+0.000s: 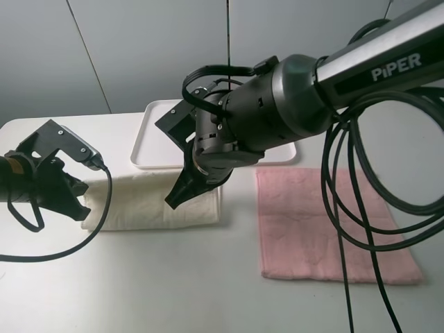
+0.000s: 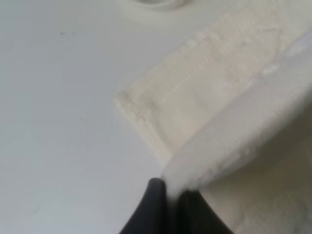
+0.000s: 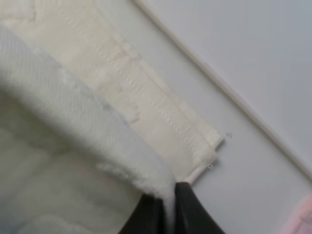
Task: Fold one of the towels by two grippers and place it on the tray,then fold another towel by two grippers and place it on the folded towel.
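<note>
A cream towel (image 1: 149, 205) lies on the table in front of the white tray (image 1: 149, 128). A pink towel (image 1: 326, 222) lies flat to its right. My left gripper (image 1: 80, 201) is shut on the cream towel's left edge. In the left wrist view the gripper (image 2: 170, 187) pinches a lifted edge of the towel (image 2: 204, 97) over the lower layer. My right gripper (image 1: 175, 200) is shut on the cream towel near its right side. In the right wrist view the gripper (image 3: 168, 191) pinches a raised fold of the towel (image 3: 73, 112) above the flat layer.
The right arm's body (image 1: 263, 114) hangs over the tray and hides much of it. Black cables (image 1: 361, 208) loop over the pink towel's right part. The left arm's cable (image 1: 83, 239) curves across the table in front of the cream towel.
</note>
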Available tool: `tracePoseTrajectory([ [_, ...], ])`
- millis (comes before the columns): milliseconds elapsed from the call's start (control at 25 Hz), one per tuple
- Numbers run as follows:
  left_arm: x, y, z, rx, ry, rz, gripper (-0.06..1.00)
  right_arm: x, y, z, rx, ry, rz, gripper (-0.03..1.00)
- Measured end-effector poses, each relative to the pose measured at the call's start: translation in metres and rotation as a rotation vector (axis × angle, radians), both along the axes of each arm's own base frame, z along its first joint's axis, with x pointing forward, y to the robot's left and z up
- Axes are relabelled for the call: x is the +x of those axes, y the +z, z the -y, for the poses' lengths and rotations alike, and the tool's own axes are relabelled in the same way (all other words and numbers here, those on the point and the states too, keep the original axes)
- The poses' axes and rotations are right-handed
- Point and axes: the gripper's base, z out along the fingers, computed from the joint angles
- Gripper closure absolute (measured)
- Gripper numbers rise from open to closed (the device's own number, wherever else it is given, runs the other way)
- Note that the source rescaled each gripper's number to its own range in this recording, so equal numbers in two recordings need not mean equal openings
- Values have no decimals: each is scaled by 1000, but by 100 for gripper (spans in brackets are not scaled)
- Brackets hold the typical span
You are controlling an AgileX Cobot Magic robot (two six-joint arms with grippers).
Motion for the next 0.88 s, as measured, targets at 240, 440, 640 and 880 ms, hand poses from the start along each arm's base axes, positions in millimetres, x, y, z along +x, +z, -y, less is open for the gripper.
tracePoseTrajectory([
  [240, 2, 2, -1, -28, 37, 26, 30, 2, 2, -1, 3, 13, 35, 46],
  [440, 5, 4, -2, -93, 132, 56, -4, 3, 2, -1, 66, -80, 23, -1],
  [640, 20, 8, -4, -155, 255, -94, -5, 6, -2, 8, 90, -182, -66, -3],
  [880, 56, 4, -18, -236, 447, -386, -5, 17, -4, 25, 98, -252, -262, -3],
])
